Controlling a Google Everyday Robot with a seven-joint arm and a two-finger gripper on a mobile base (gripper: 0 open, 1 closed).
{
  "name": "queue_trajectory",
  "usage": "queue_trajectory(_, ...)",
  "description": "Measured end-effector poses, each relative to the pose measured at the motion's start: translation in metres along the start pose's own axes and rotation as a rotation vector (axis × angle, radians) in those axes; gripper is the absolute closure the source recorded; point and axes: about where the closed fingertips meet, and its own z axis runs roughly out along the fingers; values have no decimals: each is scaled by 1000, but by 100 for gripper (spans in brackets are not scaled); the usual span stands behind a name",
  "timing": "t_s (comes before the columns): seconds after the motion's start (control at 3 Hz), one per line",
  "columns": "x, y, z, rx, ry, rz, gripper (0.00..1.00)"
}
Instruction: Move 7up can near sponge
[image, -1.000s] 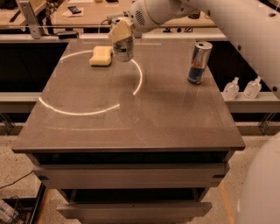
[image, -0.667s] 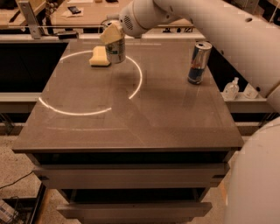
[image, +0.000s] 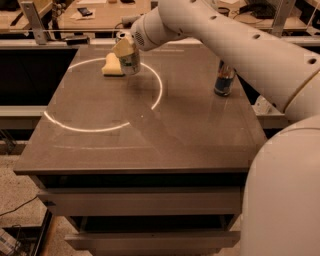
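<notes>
7up can (image: 131, 62) at eleven o'clock on the table (image: 150, 150), well back from the near edge. On the far arc of the light ring (image: 85, 129), about one o'clock of that ring. Clamped in the gripper (image: 127, 52), with fingers closed on the upper half and one pale finger (image: 121, 48) across the side at nine o'clock. Tilted a little, top toward eleven o'clock. Base low over the tabletop; touching it or just clear, cannot tell. Top hidden behind the gripper.

Sponge (image: 111, 66) at nine o'clock of the 7up can, just beside it. Flat on the table, pale yellow, at twelve o'clock of the ring. Contact with the can or a thin gap, cannot tell.

Gripper at eleven o'clock over the table, carried in from three o'clock on the white arm (image: 225, 35). Wrist above and behind the 7up can. Arm sloping down across the far right of the table from the robot's body (image: 285, 200), bulky and white at five o'clock of the scene.

Blue can (image: 224, 80) upright at two o'clock on the table. Well apart from 7up can and sponge, outside the ring, top partly covered by the arm.

Light ring brightest from seven round to three o'clock, fainter along the far side, spread over the left half of the brown tabletop.

Under the tabletop, two drawer fronts (image: 140, 202). Beyond the far edge, at twelve o'clock, workbenches (image: 100, 17) with small items too blurred to name.
</notes>
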Motion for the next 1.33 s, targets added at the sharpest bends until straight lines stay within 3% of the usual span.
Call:
queue_trajectory(0.67,8,-2,25,3,-3,-54,100)
queue_trajectory(1.0,15,-3,36,-43,7,-64,100)
queue_trajectory(1.33,14,-2,37,-45,7,-67,81)
